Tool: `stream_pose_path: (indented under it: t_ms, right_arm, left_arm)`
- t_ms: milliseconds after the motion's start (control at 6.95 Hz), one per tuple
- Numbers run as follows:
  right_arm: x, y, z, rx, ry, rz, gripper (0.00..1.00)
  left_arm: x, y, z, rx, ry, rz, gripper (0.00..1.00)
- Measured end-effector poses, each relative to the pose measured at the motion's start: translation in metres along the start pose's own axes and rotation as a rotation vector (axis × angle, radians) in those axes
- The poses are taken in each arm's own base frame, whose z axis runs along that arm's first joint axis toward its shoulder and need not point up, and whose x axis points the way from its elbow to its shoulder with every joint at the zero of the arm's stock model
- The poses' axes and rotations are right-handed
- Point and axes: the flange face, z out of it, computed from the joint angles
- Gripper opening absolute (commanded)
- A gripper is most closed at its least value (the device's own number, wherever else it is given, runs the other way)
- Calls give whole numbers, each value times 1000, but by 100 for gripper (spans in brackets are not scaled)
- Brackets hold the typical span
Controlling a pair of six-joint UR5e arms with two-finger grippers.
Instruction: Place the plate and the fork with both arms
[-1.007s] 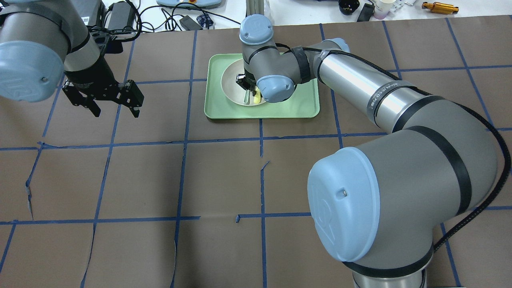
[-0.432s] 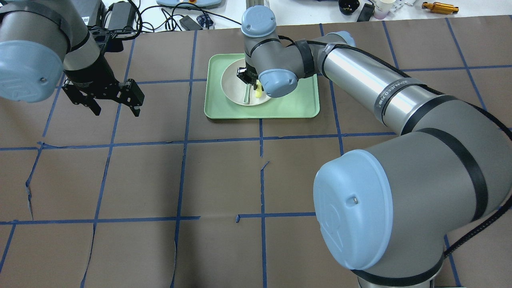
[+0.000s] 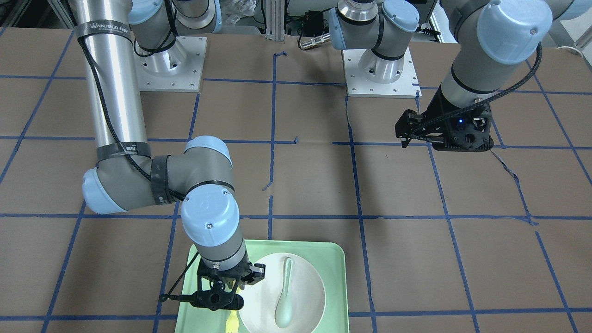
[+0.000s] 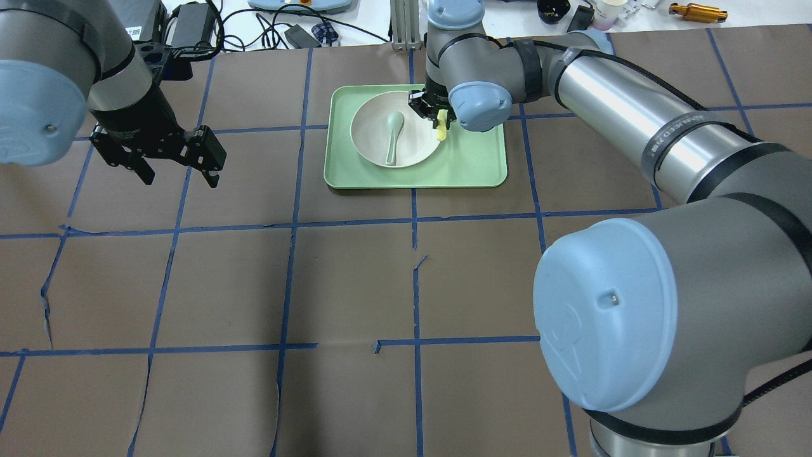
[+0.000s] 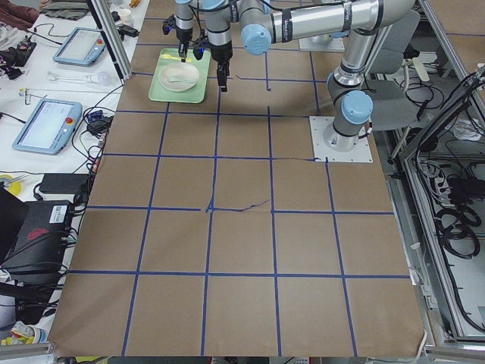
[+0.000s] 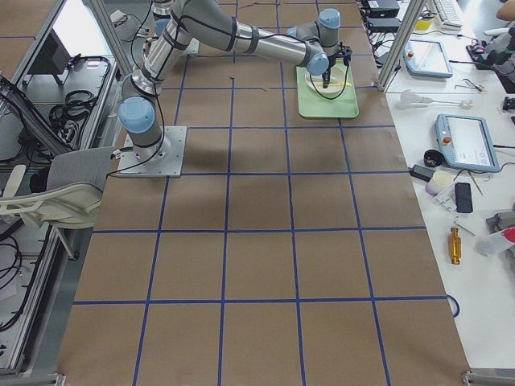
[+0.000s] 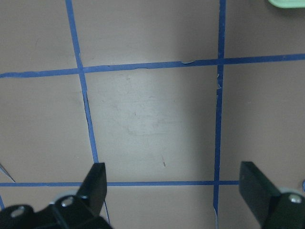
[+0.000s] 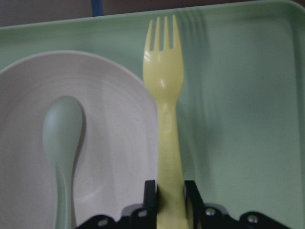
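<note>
My right gripper point(image 4: 435, 118) is shut on the handle of the pale-yellow fork point(image 4: 440, 131) and holds it above the right rim of the off-white plate point(image 4: 371, 130). In the right wrist view the fork point(image 8: 164, 90) hangs tines forward between the shut fingers point(image 8: 150, 191), over the plate's edge point(image 8: 119, 124) and the tray. The front-facing view shows the same gripper point(image 3: 221, 299) and fork point(image 3: 231, 321) beside the plate point(image 3: 307, 282). My left gripper point(image 4: 179, 170) is open and empty above bare table, far left of the tray; the left wrist view shows it point(image 7: 174, 188) spread wide.
The plate sits in a mint-green tray point(image 4: 476, 162) at the table's far middle. A pale grey-green spoon point(image 4: 392, 134) lies in the plate. Cables and devices lie beyond the far edge point(image 4: 190, 19). Brown paper with blue tape lines covers the table point(image 4: 349, 285).
My right gripper has moved right and away from over the plate's middle, carrying the fork to the plate's right rim. The spoon now shows fully. My left arm has barely shifted.
</note>
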Motion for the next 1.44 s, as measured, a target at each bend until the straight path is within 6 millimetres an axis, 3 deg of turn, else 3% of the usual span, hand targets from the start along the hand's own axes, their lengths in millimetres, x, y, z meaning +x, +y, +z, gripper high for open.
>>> stream_pose_path:
  t_ms: [288,432,575,719,1151,1438]
  right_arm:
    - [18,15,23,-39,15,-34,26]
    - [23,19,30,-46,21,-40,38]
    - [25,20,32,-49,24,-43,52]
    - [26,21,33,-50,30,-45,86]
    - [34,26,23,-66,87,-59,92]
    - [41,40,-26,-108,120,-89,92]
  left_arm:
    - [1,8,-7,-3,-2,3,100]
    - [1,8,-9,0,-4,2,100]
    - [1,9,-10,2,-3,2,100]
    - [1,9,-9,3,0,2,100]
    - [1,9,-8,5,1,1,100]
    - [1,8,-11,12,1,-3,100]
